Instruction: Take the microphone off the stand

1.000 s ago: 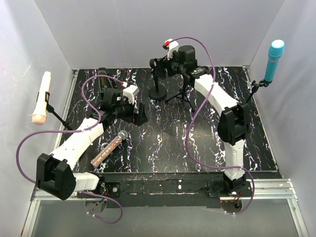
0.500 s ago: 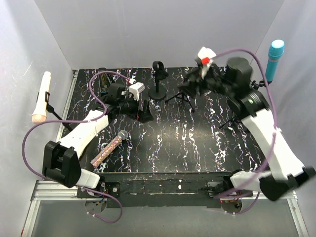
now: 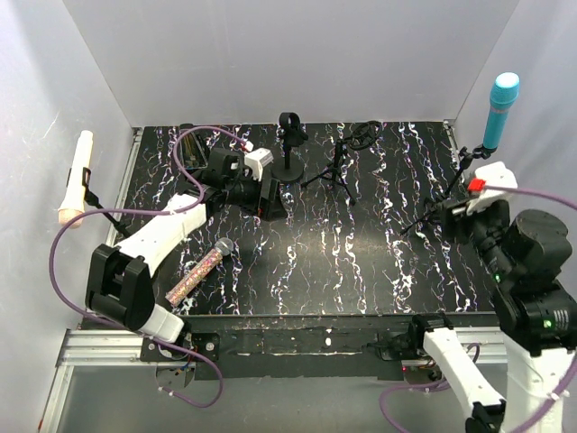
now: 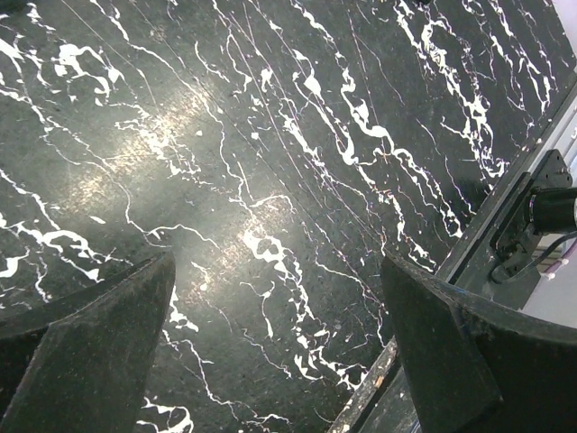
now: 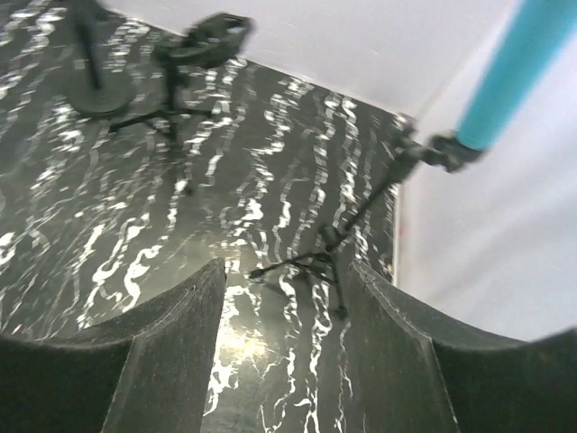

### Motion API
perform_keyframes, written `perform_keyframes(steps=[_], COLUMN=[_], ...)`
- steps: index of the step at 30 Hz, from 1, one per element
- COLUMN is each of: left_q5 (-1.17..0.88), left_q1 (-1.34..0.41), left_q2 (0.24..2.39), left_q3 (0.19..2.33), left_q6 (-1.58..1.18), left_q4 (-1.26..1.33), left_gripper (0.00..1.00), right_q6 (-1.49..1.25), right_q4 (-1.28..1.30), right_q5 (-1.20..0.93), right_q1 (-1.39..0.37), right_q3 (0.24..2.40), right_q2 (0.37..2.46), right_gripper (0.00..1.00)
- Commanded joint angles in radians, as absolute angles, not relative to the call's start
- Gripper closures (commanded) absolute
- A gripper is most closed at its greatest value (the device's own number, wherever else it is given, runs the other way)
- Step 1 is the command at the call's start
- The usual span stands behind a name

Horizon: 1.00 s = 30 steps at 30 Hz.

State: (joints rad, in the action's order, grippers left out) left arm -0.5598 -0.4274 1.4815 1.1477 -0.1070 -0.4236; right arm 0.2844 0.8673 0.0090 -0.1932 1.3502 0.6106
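Note:
A teal microphone [image 3: 500, 106] stands clipped in a tripod stand [image 3: 455, 185] at the far right; it also shows in the right wrist view [image 5: 518, 68] above its tripod legs [image 5: 329, 248]. My right gripper [image 3: 448, 216] is open and empty, held higher than those legs; in its own view [image 5: 284, 298] the legs lie just beyond the fingertips. A white microphone [image 3: 77, 176] sits in a stand at the far left. A glittery microphone [image 3: 203, 269] lies loose on the table. My left gripper [image 3: 270, 197] is open and empty over bare table [image 4: 279, 298].
Two stands without microphones are at the back centre: a round-base one [image 3: 288, 149] and a tripod [image 3: 343, 162], both also in the right wrist view [image 5: 194, 54]. White walls close in the black marbled table [image 3: 343, 262]. The table's edge rail shows in the left wrist view [image 4: 514, 225].
My right arm has swung from the back-centre stands to the right side, high up by the teal microphone's tripod. My left gripper has shifted a little right.

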Motion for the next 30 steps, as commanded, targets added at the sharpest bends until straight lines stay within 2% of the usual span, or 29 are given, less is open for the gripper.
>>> perform_keyframes(steps=[1, 4, 9, 16, 22, 30], left_q5=[-0.554, -0.496, -0.387, -0.354, -0.379, -0.382], left_q1=[-0.465, -0.498, -0.571, -0.592, -0.592, -0.592], left_q2=[1.505, 1.502, 1.48, 1.474, 1.483, 1.483], left_q3=[1.184, 1.201, 1.18, 1.213, 1.252, 1.279], left_q6=[-0.114, -0.101, -0.071, -0.055, -0.017, 0.026], left_q4=[-0.394, -0.419, -0.411, -0.495, -0.497, -0.505], left_gripper=[0.02, 0.02, 0.02, 0.02, 0.02, 0.02], right_q6=[0.212, 0.193, 0.271, 0.377, 0.417, 0.408], right_q4=[0.836, 0.792, 0.628, 0.395, 0.085, -0.11], right_q5=[0.091, 0.112, 0.213, 0.126, 0.022, -0.047], right_q1=[-0.034, 0.057, 0.115, 0.212, 0.25, 0.265], right_q3=[1.443, 1.496, 1.442, 1.381, 1.162, 1.111], right_q2=[0.751, 0.802, 0.793, 0.822, 0.796, 0.873], right_gripper=[0.37, 0.37, 0.34, 0.32, 0.29, 0.3])
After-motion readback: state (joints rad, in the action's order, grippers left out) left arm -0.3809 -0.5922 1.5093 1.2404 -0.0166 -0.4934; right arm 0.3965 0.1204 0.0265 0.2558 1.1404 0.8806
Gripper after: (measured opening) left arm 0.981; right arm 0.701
